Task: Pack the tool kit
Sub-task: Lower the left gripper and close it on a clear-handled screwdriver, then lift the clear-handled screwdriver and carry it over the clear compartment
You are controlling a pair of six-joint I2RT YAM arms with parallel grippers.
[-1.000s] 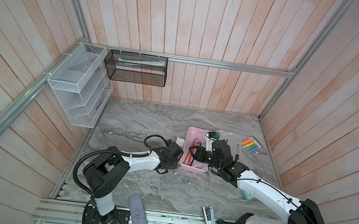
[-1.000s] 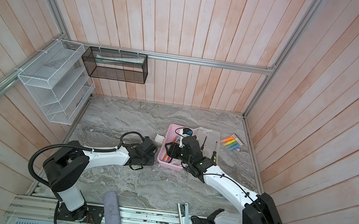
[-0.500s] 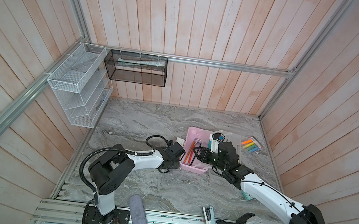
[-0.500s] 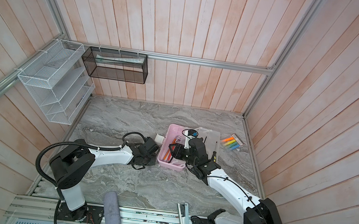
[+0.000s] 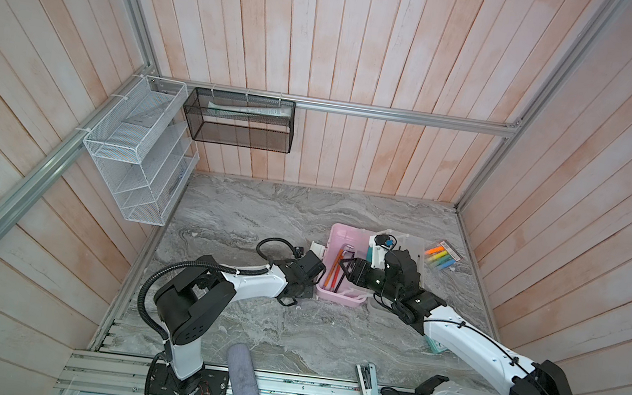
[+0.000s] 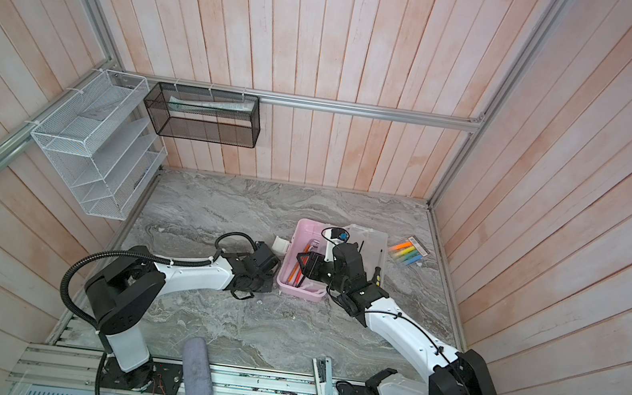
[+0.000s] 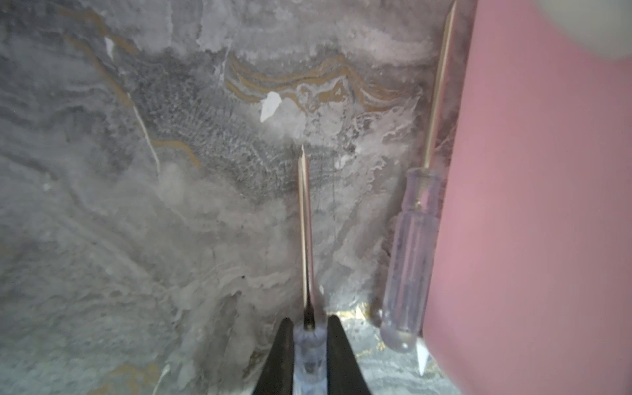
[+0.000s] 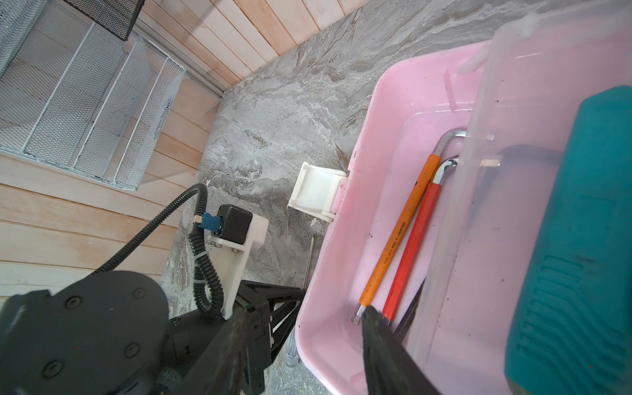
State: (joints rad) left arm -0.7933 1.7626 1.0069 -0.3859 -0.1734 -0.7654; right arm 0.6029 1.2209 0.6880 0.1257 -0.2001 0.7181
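White wire rack (image 5: 134, 164): hung on the wall, far left in both top views.
Black mesh basket (image 5: 239, 120): on the back wall, just right of the rack.
Grey pouch (image 5: 243, 377): lower left of centre, lying across the rail at the bench's (image 5: 262, 208) front edge.
Left fingers (image 7: 285, 349): closed on the clear handle of a slim screwdriver (image 7: 305, 222), low over the marble just left of the box; I cannot tell whether it is off the bench.
Second screwdriver (image 7: 410, 256): clear handle, flat on the bench, just beside the box's outer wall.
Pink box (image 5: 342, 238): right of centre on the bench, open, with its frosted lid (image 5: 410, 247) folded out to the right.
Hex keys: orange (image 8: 400, 229) and red (image 8: 415, 246), side by side inside the box.
Right fingers (image 8: 379, 345): apart and holding nothing, over the box's near end; one tip is by the orange key's end.
Teal tool (image 8: 581, 239): lying in the box.
Black-and-yellow screwdriver (image 6: 377, 272): at the lid's right edge.
Highlighter packet (image 5: 440, 258): right of the lid, near the right wall.
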